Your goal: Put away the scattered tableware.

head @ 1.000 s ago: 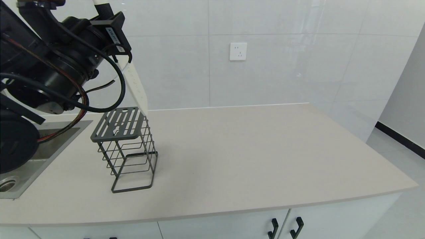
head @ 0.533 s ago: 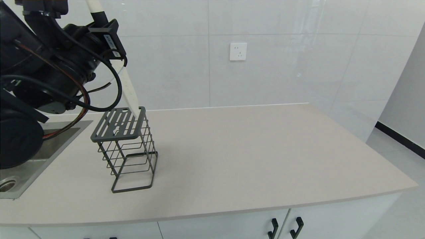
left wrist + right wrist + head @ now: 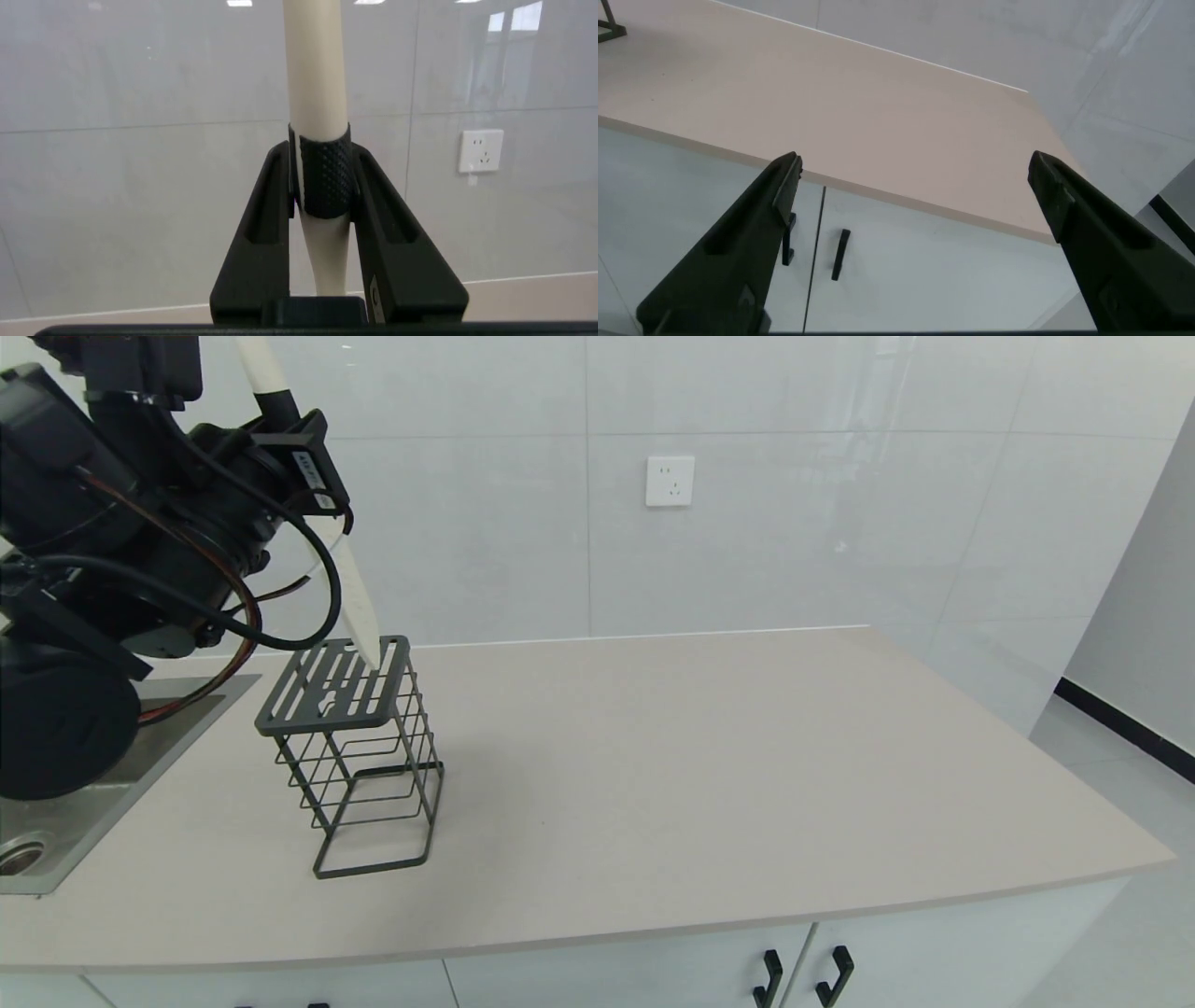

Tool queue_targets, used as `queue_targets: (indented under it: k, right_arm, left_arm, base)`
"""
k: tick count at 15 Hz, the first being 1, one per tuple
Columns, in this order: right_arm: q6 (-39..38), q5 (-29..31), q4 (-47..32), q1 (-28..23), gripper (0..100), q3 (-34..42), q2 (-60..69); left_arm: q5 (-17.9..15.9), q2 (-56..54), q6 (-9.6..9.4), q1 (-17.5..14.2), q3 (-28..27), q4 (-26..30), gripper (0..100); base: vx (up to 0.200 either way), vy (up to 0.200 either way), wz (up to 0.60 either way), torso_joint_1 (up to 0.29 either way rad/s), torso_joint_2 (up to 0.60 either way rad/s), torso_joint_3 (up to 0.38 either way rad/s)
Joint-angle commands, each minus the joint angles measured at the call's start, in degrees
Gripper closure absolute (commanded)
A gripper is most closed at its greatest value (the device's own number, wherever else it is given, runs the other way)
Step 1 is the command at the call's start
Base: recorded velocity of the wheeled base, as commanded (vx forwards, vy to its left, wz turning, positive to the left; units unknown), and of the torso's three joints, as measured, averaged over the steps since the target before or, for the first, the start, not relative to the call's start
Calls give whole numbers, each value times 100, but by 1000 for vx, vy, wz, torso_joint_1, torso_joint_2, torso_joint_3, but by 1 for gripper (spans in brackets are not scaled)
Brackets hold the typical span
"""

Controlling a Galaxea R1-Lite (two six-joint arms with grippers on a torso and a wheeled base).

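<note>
**Spotter:** Where's the knife?

**Operator:** I have the white-bladed knife with the cream handle and black collar (image 3: 359, 602) in my left gripper (image 3: 322, 177), fingers clamped on the collar. It hangs tilted, point down. The tip is at the far right slots of the dark grey wire rack with the slotted top plate (image 3: 334, 686), which stands on the beige countertop (image 3: 700, 756).

**Spotter:** Is the tip inside a slot?

**Operator:** I can't tell from the head view. I'd bring the blade upright and in line with one slot, then lower it slowly. I'd let go only once the rack carries it. Pushing it down tilted could tip that light-looking rack.

**Spotter:** And the right arm?

**Operator:** My right gripper (image 3: 910, 219) is spread wide and holds nothing, near the counter's front edge.
</note>
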State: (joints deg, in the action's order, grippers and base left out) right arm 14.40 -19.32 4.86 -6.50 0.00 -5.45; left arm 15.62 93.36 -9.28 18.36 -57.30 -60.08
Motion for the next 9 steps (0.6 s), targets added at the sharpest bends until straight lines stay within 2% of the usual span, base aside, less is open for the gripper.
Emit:
queue_targets:
  k: [1,9]
  right_arm:
    - [2,-1,6,-1,0,0,-35]
    - [2,-1,6,-1,0,0,-35]
  left_arm:
    - [-6,113,-13,-8,-1,-13,100]
    - [-15,288,-30,-25,17,-92,100]
  base:
    - [0,0,0,0,0,0]
    - [0,0,0,0,0,0]
